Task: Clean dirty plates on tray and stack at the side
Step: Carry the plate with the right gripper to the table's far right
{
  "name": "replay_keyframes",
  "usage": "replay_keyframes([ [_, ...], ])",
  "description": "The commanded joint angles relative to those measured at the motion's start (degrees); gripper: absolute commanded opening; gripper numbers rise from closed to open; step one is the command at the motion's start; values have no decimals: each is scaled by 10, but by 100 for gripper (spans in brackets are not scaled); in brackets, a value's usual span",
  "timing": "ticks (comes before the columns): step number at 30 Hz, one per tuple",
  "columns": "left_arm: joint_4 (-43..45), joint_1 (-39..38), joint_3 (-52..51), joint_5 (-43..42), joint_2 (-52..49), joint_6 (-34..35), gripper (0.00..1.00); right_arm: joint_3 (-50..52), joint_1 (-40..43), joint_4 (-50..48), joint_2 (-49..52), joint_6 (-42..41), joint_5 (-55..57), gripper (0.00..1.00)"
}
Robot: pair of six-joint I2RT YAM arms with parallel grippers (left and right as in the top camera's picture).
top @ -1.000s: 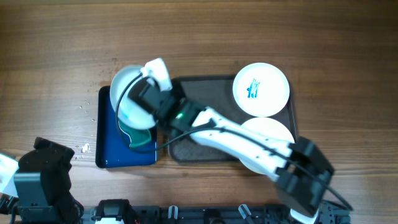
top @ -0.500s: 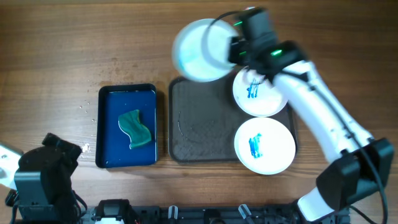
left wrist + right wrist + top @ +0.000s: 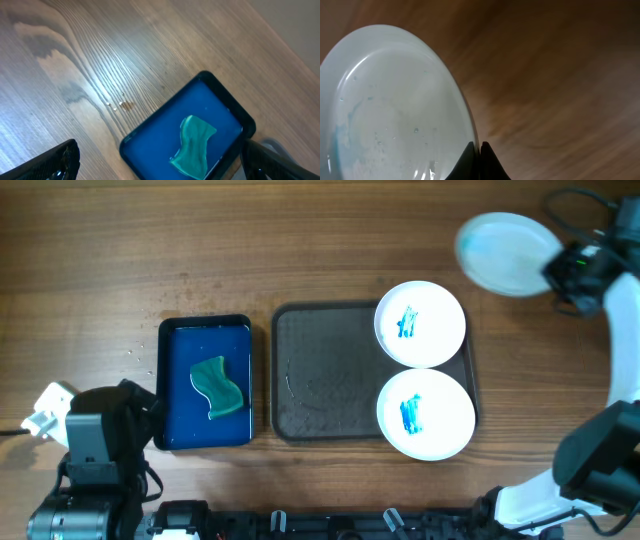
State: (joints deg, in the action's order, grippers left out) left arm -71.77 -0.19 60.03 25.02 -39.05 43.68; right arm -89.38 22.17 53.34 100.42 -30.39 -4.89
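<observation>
wooden table (image 3: 300,240) with a plain grain fills every view. the right gripper (image 3: 479,161) is clamped on the rim of a white plate (image 3: 505,253), jaws closed on the edge alone, and holds it above bare wood at the upper right of the overhead frame, well apart from the grey-brown tray (image 3: 320,380). the right wrist view shows water droplets and a faint blue tint on the plate surface. risk one: a wet rim in a narrow pinch may slide or pivot between the jaws, and a fast swing would add to this. risk two: release from height would let the plate drop and rock on the wood; lower it flat before opening. risk three: the residual tint may mean the plate is not fully clean. two blue-smeared plates lie on the right half of the grey-brown tray, the upper smeared plate (image 3: 420,323) overlapping the top rim, the lower smeared plate (image 3: 425,413) just below it and almost touching it. the stack position should be kept clear of these, or a later pick could knock it. the left gripper (image 3: 162,160) stands fully open and holds nothing, at the lower left, near the deep-blue tray (image 3: 180,340) that contains a green sponge (image 3: 220,387).
</observation>
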Motion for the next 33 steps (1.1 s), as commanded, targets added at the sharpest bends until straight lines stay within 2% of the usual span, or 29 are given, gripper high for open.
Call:
replay_keyframes([
  [1, 5, 5, -9, -25, -6, 5, 100, 8, 65, 9, 49, 11, -19, 4],
  [6, 5, 5, -9, -25, -8, 5, 100, 8, 109, 13, 110, 16, -24, 4],
  [16, 5, 5, -9, -39, -8, 5, 100, 8, 113, 11, 205, 19, -23, 4],
  [17, 5, 5, -9, -41, -8, 5, 100, 8, 113, 11, 205, 20, -24, 15],
  [18, 5, 5, -9, -40, -8, 5, 100, 8, 113, 11, 205, 22, -24, 34],
  [19, 5, 5, -9, -40, -8, 5, 100, 8, 113, 13, 205, 31, -25, 41],
  [22, 5, 5, -9, -40, -8, 5, 100, 3, 113, 16, 203, 69, -42, 45],
  [26, 5, 5, -9, -40, -8, 5, 100, -30, 110, 42, 178, 97, -49, 45],
  [33, 5, 5, -9, -62, -8, 5, 100, -86, 73, 76, 37, 134, -92, 47],
])
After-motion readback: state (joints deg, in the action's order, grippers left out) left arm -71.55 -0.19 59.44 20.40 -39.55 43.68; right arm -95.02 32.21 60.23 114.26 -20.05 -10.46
